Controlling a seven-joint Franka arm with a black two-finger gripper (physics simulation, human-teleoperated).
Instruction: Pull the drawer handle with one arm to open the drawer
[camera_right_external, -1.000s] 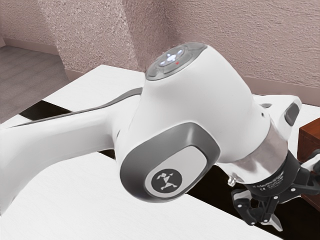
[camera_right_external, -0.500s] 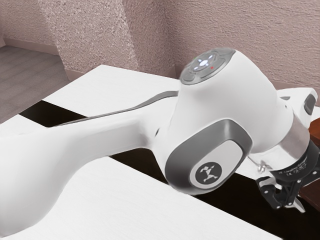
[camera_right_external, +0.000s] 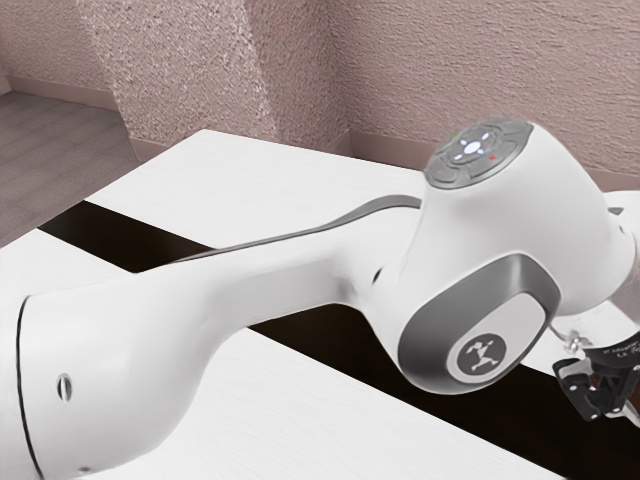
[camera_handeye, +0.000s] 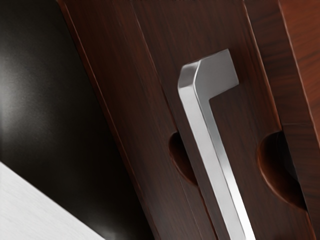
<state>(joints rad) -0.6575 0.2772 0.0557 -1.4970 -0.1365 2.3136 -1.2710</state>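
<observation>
Advancing tool (camera_right_external: 604, 392) twd drawer handle (camera_handeye: 210, 150).

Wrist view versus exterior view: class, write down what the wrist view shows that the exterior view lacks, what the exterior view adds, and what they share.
Wrist view: a silver handle on a dark wood drawer front, with scooped recesses behind it. Exterior view: the white arm, the gripper at that view's right edge, and a pink wall. Shared: the white table and its black band.
</observation>
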